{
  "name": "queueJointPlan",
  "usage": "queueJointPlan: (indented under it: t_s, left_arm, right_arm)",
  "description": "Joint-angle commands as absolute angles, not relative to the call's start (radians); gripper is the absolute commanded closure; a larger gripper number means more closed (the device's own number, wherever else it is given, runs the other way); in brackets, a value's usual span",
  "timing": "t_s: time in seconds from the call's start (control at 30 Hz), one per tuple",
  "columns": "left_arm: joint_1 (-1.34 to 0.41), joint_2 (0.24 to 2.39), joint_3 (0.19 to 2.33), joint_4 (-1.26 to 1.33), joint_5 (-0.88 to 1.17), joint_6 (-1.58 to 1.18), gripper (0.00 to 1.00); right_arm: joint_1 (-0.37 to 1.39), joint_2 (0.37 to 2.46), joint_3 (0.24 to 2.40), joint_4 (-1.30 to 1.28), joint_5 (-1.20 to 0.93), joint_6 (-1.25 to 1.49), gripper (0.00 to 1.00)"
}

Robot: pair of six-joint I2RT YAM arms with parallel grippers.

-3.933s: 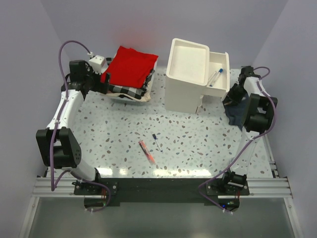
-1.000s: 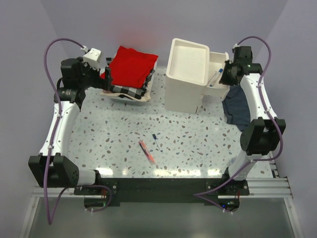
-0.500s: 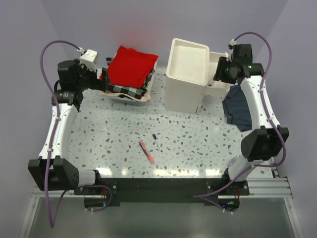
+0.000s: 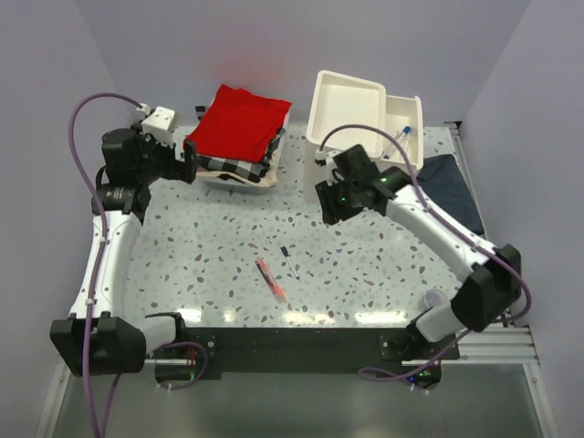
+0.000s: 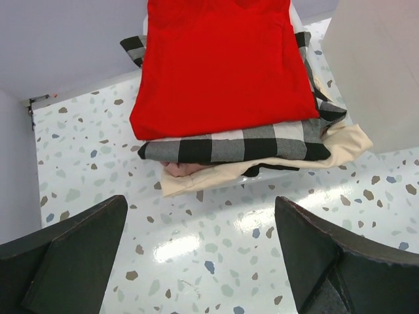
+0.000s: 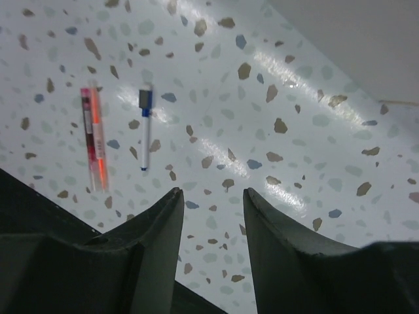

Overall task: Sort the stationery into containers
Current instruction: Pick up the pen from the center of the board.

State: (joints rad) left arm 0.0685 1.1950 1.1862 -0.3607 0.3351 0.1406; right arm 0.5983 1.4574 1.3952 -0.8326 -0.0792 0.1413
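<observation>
Half a second ago the right gripper (image 4: pixel 329 208) hung by the pulled-out drawer (image 4: pixel 402 125) in the upper right of the top view; it has since swung down and left and now sits over the speckled table (image 4: pixel 210 246) just in front of the white drawer unit (image 4: pixel 349 108). With the arm gone from that side, the dark blue cloth (image 4: pixel 453 187) at the right edge lies uncovered, and a translucent cup (image 4: pixel 435 297) shows at the lower right. The left gripper (image 4: pixel 188 157) has barely shifted and still faces the stack of folded cloths (image 4: pixel 239 123) at upper left. The red and orange pens and the blue-capped pen (image 4: pixel 288 262) lie where they did, side by side and apart in the lower middle; another pen (image 4: pixel 398 139) stays in the drawer.

The right wrist view shows its fingers (image 6: pixel 154 243) parted with only bare table between them, grasping nothing; the three pens sit at that view's upper left. The left fingers (image 5: pixel 73 251) are spread wide, released, with the red cloth on top of the stack beyond.

The unit's front is hidden behind the right arm in the top view; the left wrist view cuts the unit off at its right edge, showing only plain white wall. The drawer pen is too small to tell more than a blue tip.
</observation>
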Motion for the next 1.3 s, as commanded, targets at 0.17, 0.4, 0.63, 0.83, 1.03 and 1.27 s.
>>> queueJointPlan:
  t_s: [0.17, 0.4, 0.63, 0.83, 1.03, 1.27]
  left_arm:
    - [0.139, 1.037, 1.089, -0.344, 0.311, 0.121, 0.0]
    - [0.184, 0.97, 1.046, -0.356, 0.313, 0.106, 0.0]
    - [0.192, 0.966, 1.045, -0.342, 0.308, 0.103, 0.0]
    - [0.19, 0.977, 1.045, -0.336, 0.301, 0.106, 0.0]
    - [0.192, 0.982, 1.034, -0.334, 0.313, 0.098, 0.0]
    - [0.195, 0.985, 1.031, -0.33, 0.324, 0.086, 0.0]
  right_arm:
    - [0.842, 1.76, 1.456, -0.755, -0.015, 0.198, 0.54]
    - [0.859, 1.971, 1.601, -0.792, -0.003, 0.296, 0.47]
    - [0.864, 2.071, 1.634, -0.802, -0.012, 0.31, 0.46]
    - [0.864, 2.129, 1.643, -0.788, -0.008, 0.31, 0.47]
    - [0.874, 2.192, 1.692, -0.782, -0.003, 0.304, 0.51]
    - [0.897, 2.226, 1.692, -0.778, -0.003, 0.291, 0.8]
